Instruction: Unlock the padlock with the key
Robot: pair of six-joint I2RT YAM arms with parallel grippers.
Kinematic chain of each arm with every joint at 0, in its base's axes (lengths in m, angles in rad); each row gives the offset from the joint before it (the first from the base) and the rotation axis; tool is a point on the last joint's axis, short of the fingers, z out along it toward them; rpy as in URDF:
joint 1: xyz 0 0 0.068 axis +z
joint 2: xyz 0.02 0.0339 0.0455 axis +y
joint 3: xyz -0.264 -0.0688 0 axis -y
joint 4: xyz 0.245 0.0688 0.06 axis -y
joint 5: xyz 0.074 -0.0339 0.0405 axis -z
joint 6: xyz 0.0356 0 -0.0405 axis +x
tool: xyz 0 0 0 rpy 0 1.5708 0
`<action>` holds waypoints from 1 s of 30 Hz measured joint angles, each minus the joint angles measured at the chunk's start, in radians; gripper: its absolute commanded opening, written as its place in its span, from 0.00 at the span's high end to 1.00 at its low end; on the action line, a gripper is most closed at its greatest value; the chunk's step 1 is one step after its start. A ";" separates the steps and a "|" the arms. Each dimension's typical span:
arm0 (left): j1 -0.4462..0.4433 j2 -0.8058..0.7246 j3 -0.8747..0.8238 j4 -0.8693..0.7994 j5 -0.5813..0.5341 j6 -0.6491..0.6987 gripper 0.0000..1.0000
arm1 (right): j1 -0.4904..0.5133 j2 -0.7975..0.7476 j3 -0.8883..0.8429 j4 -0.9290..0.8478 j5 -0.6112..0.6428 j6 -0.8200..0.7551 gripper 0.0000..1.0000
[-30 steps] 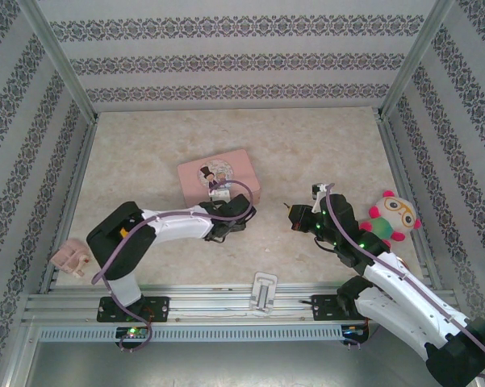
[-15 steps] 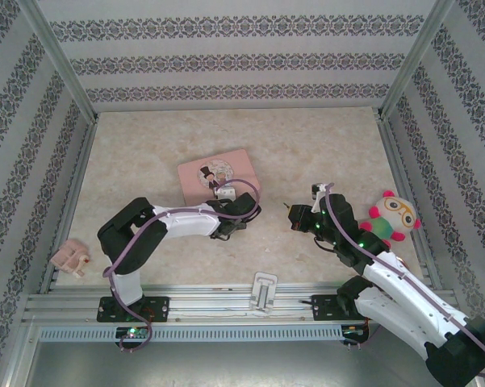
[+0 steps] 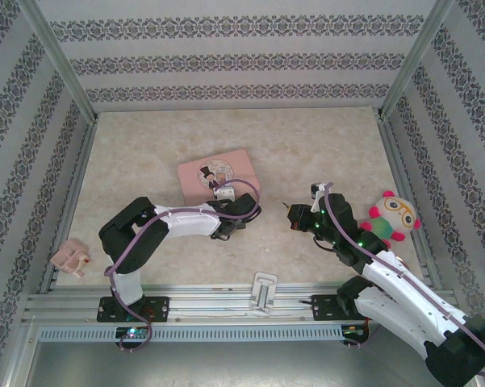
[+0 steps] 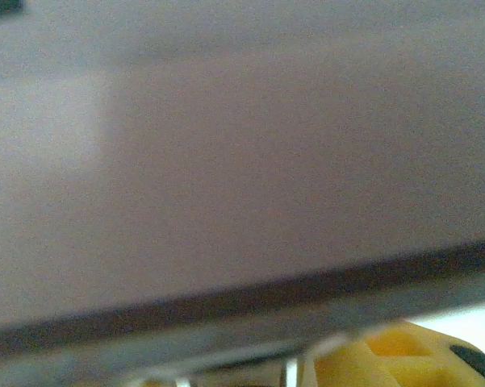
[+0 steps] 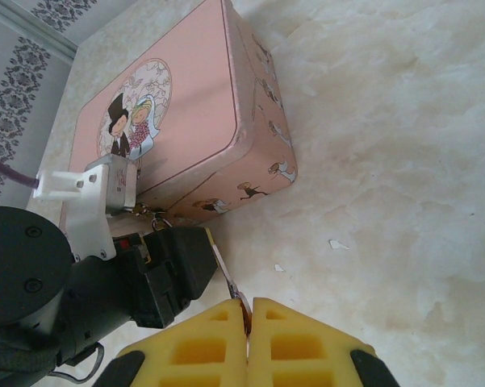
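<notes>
1. A white clip-like bracket [image 3: 264,290] is lying on the metal rail between the two arm bases, and a small pink object [image 3: 71,258] is sitting at the table's near left edge.
2. The right gripper [image 5: 248,321] is pressing its yellow pads tightly together, pinching the key [image 5: 228,282] at the seam. The thin dark strip is sticking out from the pads toward the left gripper [image 5: 186,258].
3. In the top view the right gripper [image 3: 292,213] is hovering over the marbled table [image 3: 323,137], near the left gripper [image 3: 240,211] but apart from it.
4. The left gripper is lying low against the near side of the pink tin [image 5: 186,105]. Its wrist view is blurred, showing a yellow pad [image 4: 387,359] under the tin's wall, and its jaws seem to be apart, but I cannot tell whether they are wide or narrow.
5. A small brass-coloured glint, seemingly the padlock [image 5: 148,213], is showing just beside the tin's near lower edge, next to the left wrist's white mount; it is too small to tell whether anything is gripping it.
6. The pink tin [image 3: 214,173], with a cartoon couple on its lid, is lying flat beyond both grippers.
7. A colourful plush toy [image 3: 391,214] is sitting at the table's right edge.
</notes>
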State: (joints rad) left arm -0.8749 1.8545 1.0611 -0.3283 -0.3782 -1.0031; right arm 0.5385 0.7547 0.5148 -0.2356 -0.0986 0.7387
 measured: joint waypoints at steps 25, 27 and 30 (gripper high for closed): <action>0.000 0.007 0.006 0.015 0.016 -0.026 0.90 | 0.010 -0.004 -0.048 0.032 0.002 0.018 1.00; 0.005 0.002 0.003 0.024 0.032 -0.035 0.91 | 0.027 -0.007 -0.084 0.061 0.006 0.023 1.00; 0.017 -0.022 -0.017 0.057 0.080 -0.058 0.94 | 0.069 -0.009 -0.152 0.119 0.019 0.034 1.00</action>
State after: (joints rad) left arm -0.8581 1.8324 1.0439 -0.2714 -0.2977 -1.0611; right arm 0.6079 0.7460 0.3630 -0.1162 -0.0795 0.7723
